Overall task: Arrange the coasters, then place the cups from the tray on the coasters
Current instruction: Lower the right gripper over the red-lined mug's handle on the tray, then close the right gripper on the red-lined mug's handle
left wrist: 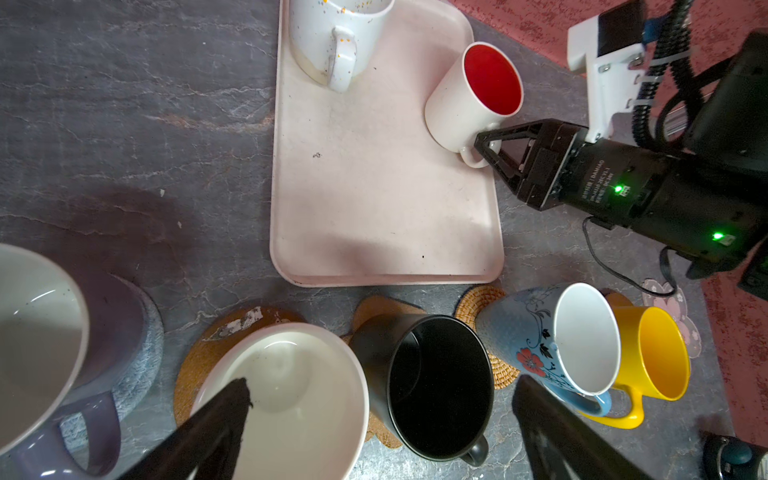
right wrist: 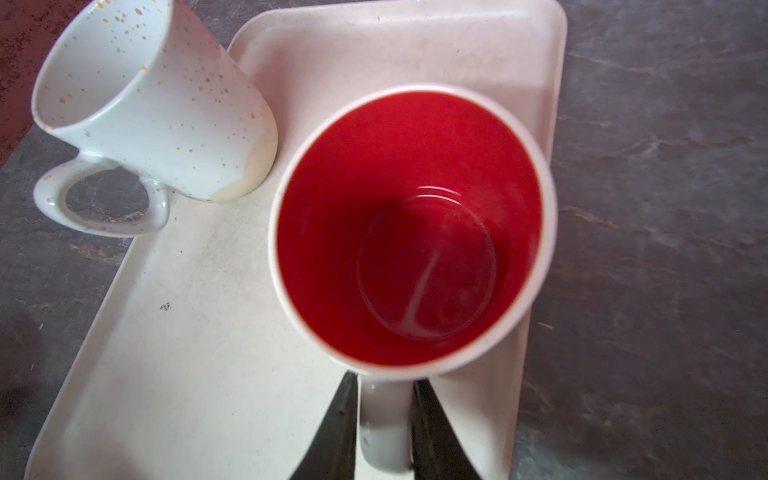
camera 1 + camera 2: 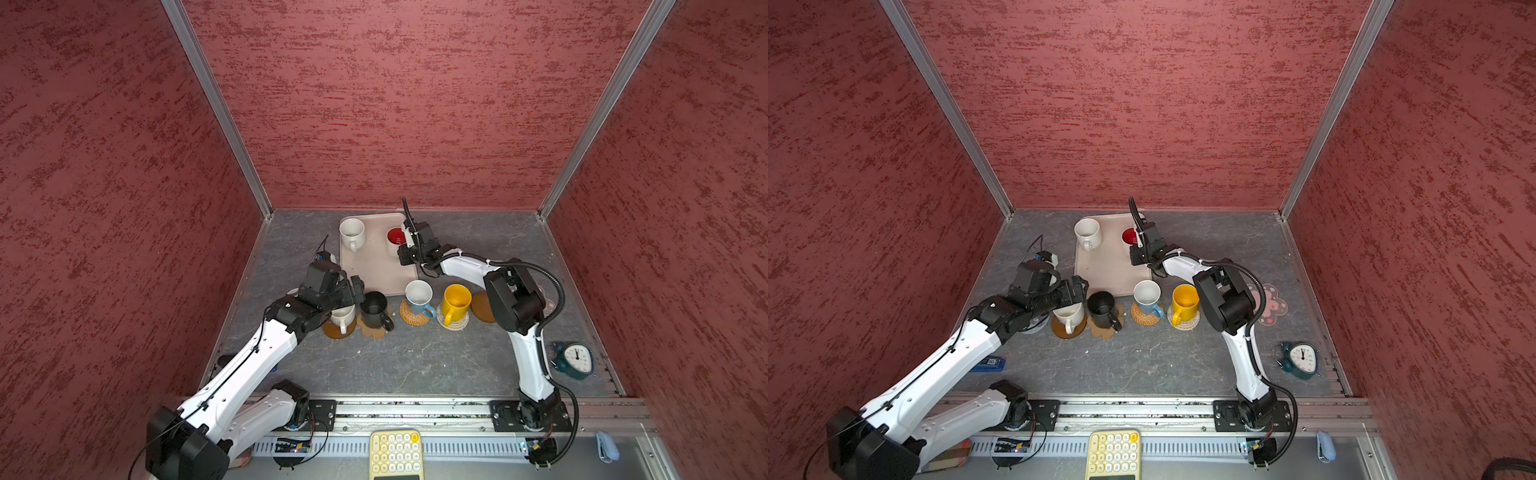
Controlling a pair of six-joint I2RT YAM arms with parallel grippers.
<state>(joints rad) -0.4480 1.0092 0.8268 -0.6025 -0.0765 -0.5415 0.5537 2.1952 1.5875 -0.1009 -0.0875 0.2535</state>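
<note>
Red-inside cup (image 2: 409, 224) handle pinched in my right jaws; left jaws wide, empty; next, lift to pink coaster (image 3: 1275, 305).

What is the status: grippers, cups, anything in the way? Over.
Left gripper open, by the black mug. Right gripper shut on handle of red-inside mug, standing on the tray. Speckled mug beside it, apart; nothing blocking.
</note>
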